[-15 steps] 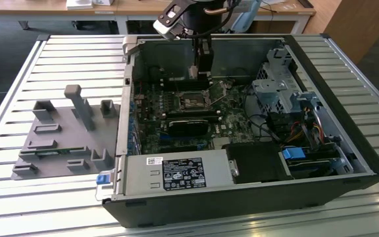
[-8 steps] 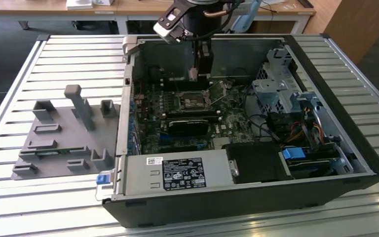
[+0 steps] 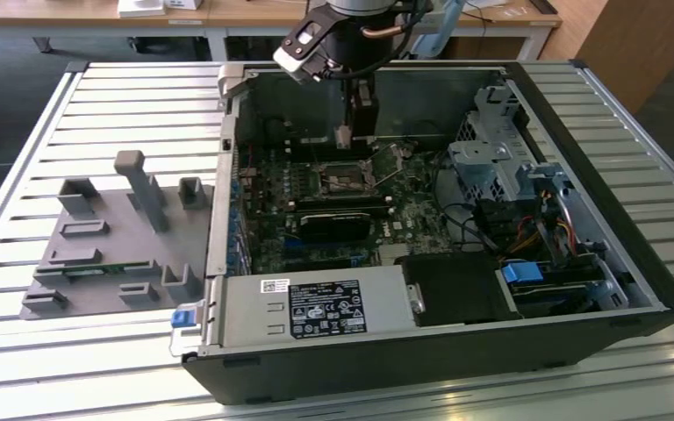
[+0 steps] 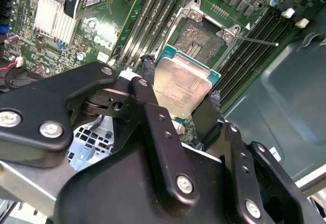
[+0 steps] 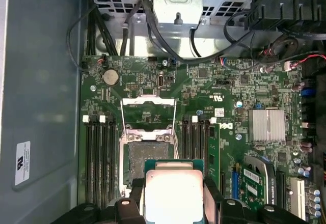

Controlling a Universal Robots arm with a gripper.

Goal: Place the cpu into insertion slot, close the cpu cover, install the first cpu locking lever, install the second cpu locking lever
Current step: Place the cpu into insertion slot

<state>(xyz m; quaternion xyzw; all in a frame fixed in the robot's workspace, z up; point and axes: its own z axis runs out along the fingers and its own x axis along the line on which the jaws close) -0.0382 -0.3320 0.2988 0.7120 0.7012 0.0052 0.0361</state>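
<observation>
My gripper (image 4: 181,94) is shut on the cpu (image 4: 183,84), a flat silver-grey square held by its edges between two black fingers (image 4: 147,79). In the first wrist view the cpu (image 5: 173,191) hangs beside the insertion slot (image 5: 147,158), whose dark centre lies bare. The cpu cover (image 5: 147,100) stands swung open on the slot's far side. A thin metal lever (image 4: 254,40) sticks out from the insertion slot (image 4: 198,38). In the exterior view the gripper (image 3: 344,136) is inside the open computer case, a little above the insertion slot (image 3: 343,178).
Black memory slots (image 5: 99,158) run along both sides of the socket. A ribbed heatsink (image 5: 267,124), a black card (image 3: 337,224), a drive cage (image 3: 490,158) and the grey power supply box (image 3: 313,309) crowd the case. A grey fixture plate (image 3: 115,237) lies outside it.
</observation>
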